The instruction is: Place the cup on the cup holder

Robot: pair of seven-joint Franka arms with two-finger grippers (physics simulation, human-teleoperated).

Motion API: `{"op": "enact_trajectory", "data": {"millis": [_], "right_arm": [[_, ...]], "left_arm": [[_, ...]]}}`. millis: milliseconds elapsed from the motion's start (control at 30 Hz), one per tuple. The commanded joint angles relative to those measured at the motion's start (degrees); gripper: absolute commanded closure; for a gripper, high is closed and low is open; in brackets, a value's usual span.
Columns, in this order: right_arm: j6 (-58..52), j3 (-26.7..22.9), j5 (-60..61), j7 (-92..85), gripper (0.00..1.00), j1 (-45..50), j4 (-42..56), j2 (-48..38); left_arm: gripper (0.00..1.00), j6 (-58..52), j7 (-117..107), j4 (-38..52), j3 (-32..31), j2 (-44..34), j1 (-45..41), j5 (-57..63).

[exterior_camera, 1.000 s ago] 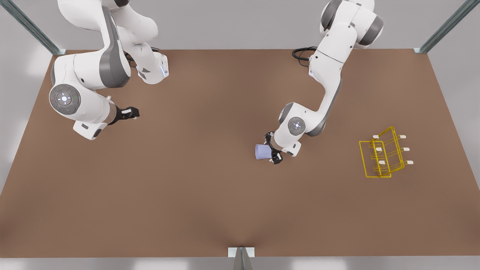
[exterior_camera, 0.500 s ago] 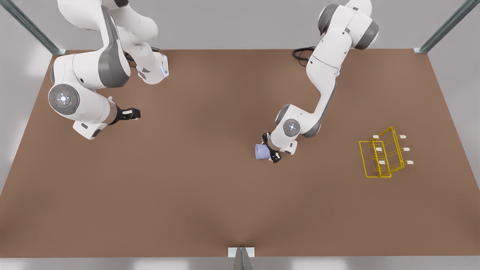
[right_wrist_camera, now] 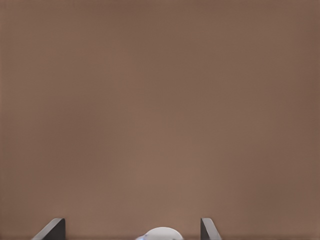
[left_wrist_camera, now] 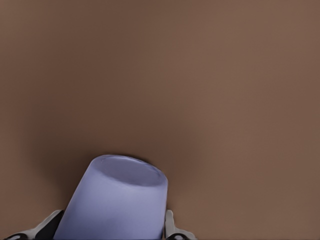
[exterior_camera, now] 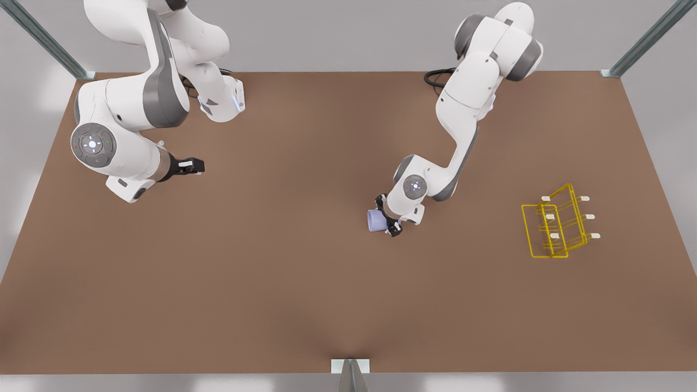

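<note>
We see left gripper (exterior_camera: 387, 220) clamped on the cup (exterior_camera: 375, 221); bare table (exterior_camera: 305, 283) lies toward the cup holder (exterior_camera: 558, 223); right gripper (exterior_camera: 190, 164), fingers apart, waits.

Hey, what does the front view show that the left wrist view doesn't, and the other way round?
Front view alone: the yellow cup holder standing apart toward the front view's right, and the right gripper, open, waiting over the table at the front view's left. Left wrist view alone: the close look at the cup's closed base, facing away from the wrist. Both: the lavender cup clamped in the left gripper above the brown table.
</note>
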Motion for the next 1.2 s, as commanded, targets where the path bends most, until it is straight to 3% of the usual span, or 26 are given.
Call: {"op": "enact_trajectory", "data": {"millis": [0, 167, 200, 267, 300, 333, 367, 400, 500, 567, 667, 1133, 1167], "right_arm": [[0.0, 0.0, 0.1, 1.1, 0.0, 0.0, 0.0, -0.1], [0.2, 0.0, 0.1, 0.7, 0.0, 0.0, 0.0, 0.0], [0.2, 0.0, 0.1, 0.7, 0.0, 0.0, 0.0, 0.1], [0.3, 0.0, 0.1, 0.7, 0.0, 0.0, 0.0, 0.3], [0.3, 0.0, 0.1, 0.7, 0.0, 0.0, 0.0, 0.3], [0.3, 0.0, 0.1, 0.7, 0.0, 0.0, 0.0, 0.3], [0.3, 0.0, 0.1, 0.7, 0.0, 0.0, 0.0, 0.3], [0.3, 0.0, 0.1, 0.7, 0.0, 0.0, 0.0, 0.3], [0.3, 0.0, 0.8, 0.7, 0.0, -0.1, 0.0, 0.3], [0.3, 0.0, 0.8, 0.7, 0.0, -0.1, 0.0, 0.3], [0.3, 0.0, 0.8, 0.7, 0.0, -0.1, 0.0, 0.4], [0.3, 0.0, 0.9, 0.7, 0.0, -0.3, 0.0, 0.7], [0.3, 0.0, 1.0, 0.7, 0.0, -0.3, 0.0, 0.8]], "left_arm": [[0.16, 1.1, -1.0, 0.0, 0.0, 0.1, 0.0, 0.0], [0.16, -0.9, -1.3, 1.7, 0.2, -0.8, 0.4, -0.7], [0.15, -7.9, -1.6, 4.7, 0.9, -1.3, 0.7, -0.8], [0.15, -41.4, -1.5, 16.3, 9.6, -4.7, 0.1, 7.3], [0.15, -49.1, 0.8, 18.6, 24.7, -5.0, -10.9, 13.1], [0.15, -52.2, 10.3, 17.0, 47.0, -4.4, -27.7, 13.5], [0.15, -54.1, 19.8, 15.7, 61.2, -2.7, -37.6, 14.0], [0.15, -54.6, 26.7, 13.3, 68.2, 0.1, -42.5, 18.4], [0.15, -54.3, 26.2, 7.5, 69.2, 6.7, -43.3, 39.5], [0.15, -47.2, 26.5, -1.6, 76.1, 12.4, -50.6, 45.2], [0.16, -46.0, 26.2, -7.9, 76.9, 14.0, -52.3, 53.4], [0.15, -32.2, 17.1, -9.1, 73.7, 20.4, -39.8, 58.3], [0.11, -32.1, 17.2, -9.1, 73.7, 20.4, -39.9, 58.4]]}}
